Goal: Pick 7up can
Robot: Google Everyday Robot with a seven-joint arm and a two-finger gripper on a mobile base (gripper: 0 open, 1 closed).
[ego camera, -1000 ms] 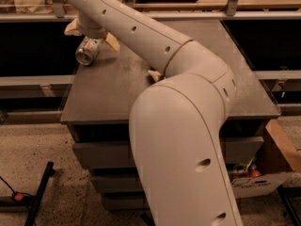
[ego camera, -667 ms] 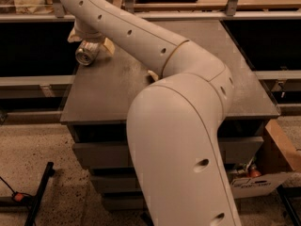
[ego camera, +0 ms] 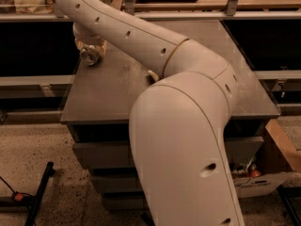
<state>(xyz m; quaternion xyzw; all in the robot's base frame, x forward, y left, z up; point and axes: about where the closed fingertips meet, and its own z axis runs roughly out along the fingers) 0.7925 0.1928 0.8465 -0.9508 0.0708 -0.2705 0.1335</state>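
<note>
Since a second ago: forearm swung bit left, hand (ego camera: pixel 90 45) settled closer over 7up can (ego camera: pixel 89 57), can itself barely shifted. Can at far-left corner of tabletop (ego camera: pixel 113 91), shiny end tipped toward camera, so long axis runs roughly away from us, not upright. Can right below hand, no gap visible. Clamped or loose? Honestly cannot tell, wrist blocks it. Arm stretched far across tabletop, elbow bent mid-way, wrist angled down.
</note>
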